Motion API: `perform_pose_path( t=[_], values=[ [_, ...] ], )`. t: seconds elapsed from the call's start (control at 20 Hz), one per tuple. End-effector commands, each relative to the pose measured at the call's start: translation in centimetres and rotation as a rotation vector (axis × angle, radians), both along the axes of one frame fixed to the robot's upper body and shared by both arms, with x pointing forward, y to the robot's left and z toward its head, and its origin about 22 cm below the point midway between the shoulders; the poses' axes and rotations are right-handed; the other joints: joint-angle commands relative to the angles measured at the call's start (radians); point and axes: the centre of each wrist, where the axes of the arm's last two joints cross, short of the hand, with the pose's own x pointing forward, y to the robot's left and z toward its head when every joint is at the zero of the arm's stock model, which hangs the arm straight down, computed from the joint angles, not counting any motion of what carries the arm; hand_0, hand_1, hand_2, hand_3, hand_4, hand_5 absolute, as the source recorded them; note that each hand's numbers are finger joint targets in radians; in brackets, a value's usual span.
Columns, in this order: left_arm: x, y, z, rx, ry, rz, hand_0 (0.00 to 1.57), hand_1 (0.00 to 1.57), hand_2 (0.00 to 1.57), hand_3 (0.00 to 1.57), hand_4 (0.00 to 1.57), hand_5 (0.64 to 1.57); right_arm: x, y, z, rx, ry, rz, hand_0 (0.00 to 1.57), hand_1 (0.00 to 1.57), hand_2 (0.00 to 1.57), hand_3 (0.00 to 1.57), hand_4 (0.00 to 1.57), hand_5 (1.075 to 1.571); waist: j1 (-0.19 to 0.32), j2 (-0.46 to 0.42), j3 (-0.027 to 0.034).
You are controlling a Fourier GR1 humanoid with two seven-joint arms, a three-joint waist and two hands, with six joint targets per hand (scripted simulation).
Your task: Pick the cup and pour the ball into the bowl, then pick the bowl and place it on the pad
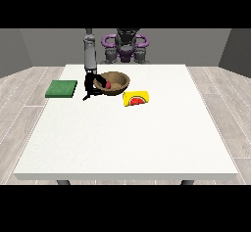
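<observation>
Large white rectangular counter point(127, 138) with robot behind it at view's top. Round brown wooden-looking bowl point(116, 82) on the counter toward the far edge, left of centre, upright. Small red ball point(107, 84) seen inside the bowl at its left side. Yellow cup point(136, 99) with a red watermelon-slice picture lying on its side on the counter just right of and nearer than the bowl, close to the bowl but whether touching cannot be told. Flat dark green square pad point(62, 88) on the counter well left of the bowl, near the left edge. Black hand at the view's left point(93, 85) lowered at the bowl's left rim, grey forearm above it; fingers apparently curled round the rim. No second hand visible. No readable writing, labels or brands anywhere
</observation>
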Motion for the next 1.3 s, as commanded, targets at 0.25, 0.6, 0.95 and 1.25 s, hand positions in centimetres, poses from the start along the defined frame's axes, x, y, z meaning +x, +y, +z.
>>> perform_pose_path(
  t=[0.25,0.6,0.95,1.25],
  values=[
    [-0.1,6.2,-6.7,-0.059,0.188,0.122,0.00,0.00,0.00,0.00,0.00,1.545,2.2,0.7,5.7,-0.210,0.293,0.010,1.57,1.57,1.57,1.57,1.26,1.456,-0.119,-0.156,0.0232],
    [-3.2,10.7,-7.4,-0.071,0.111,0.182,0.00,0.00,0.00,0.00,0.00,1.542,2.8,-2.2,8.7,-0.177,0.309,0.055,1.57,1.57,1.57,1.57,1.28,1.481,-0.174,-0.092,0.0269],
    [-3.3,10.3,-6.9,-0.038,0.088,0.193,0.00,0.00,0.00,0.00,0.00,1.538,2.9,-7.2,10.1,-0.245,0.259,0.048,1.57,1.57,1.57,1.57,1.30,1.520,-0.182,-0.056,0.0280],
    [-3.1,8.9,-4.9,-0.040,0.030,0.177,0.00,0.00,0.00,0.00,0.00,1.535,2.3,-14.1,12.0,-0.262,0.181,-0.012,1.57,1.57,1.57,1.57,1.30,1.534,-0.151,0.013,0.0287]
  ],
)
